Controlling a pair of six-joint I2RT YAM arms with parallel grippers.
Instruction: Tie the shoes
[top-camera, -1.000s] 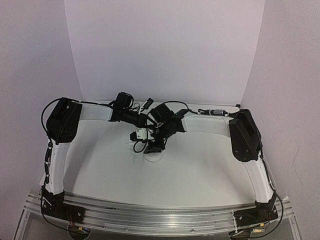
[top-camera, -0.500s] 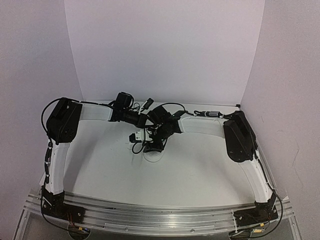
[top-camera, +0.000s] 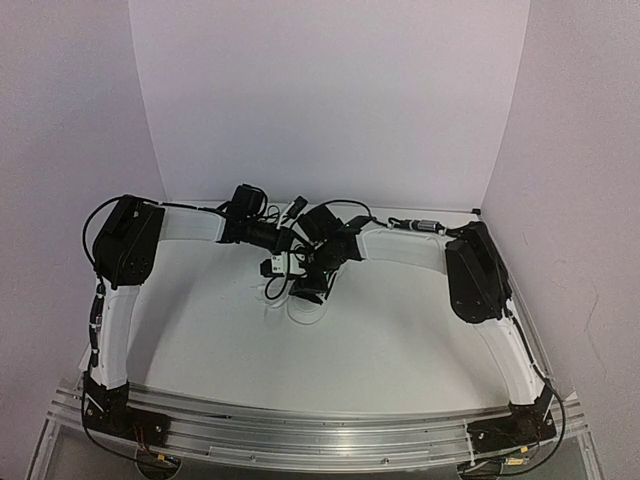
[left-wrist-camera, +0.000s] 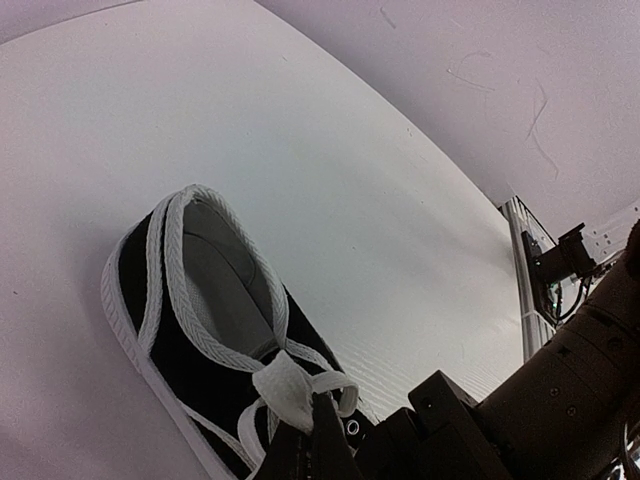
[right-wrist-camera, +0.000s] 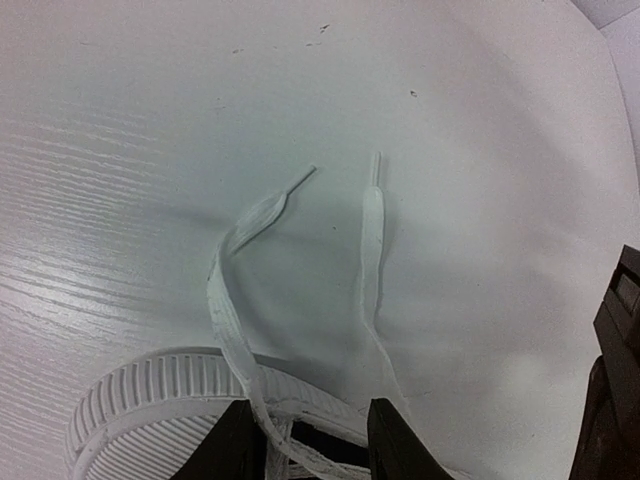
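**Grip Points and Current State**

Top view: shoe (top-camera: 304, 308) sits at the middle of the surface (top-camera: 400, 330), mostly hidden from above.

Left wrist: left hand (left-wrist-camera: 308, 445) narrow, apparently pinching the laces (left-wrist-camera: 285, 385) at the crossing. Shoe opening empty.

Right wrist: right hand (right-wrist-camera: 315, 445) wide, straddling only one loose lace.

Laces judged soft, limp and light; grip away from the tips.
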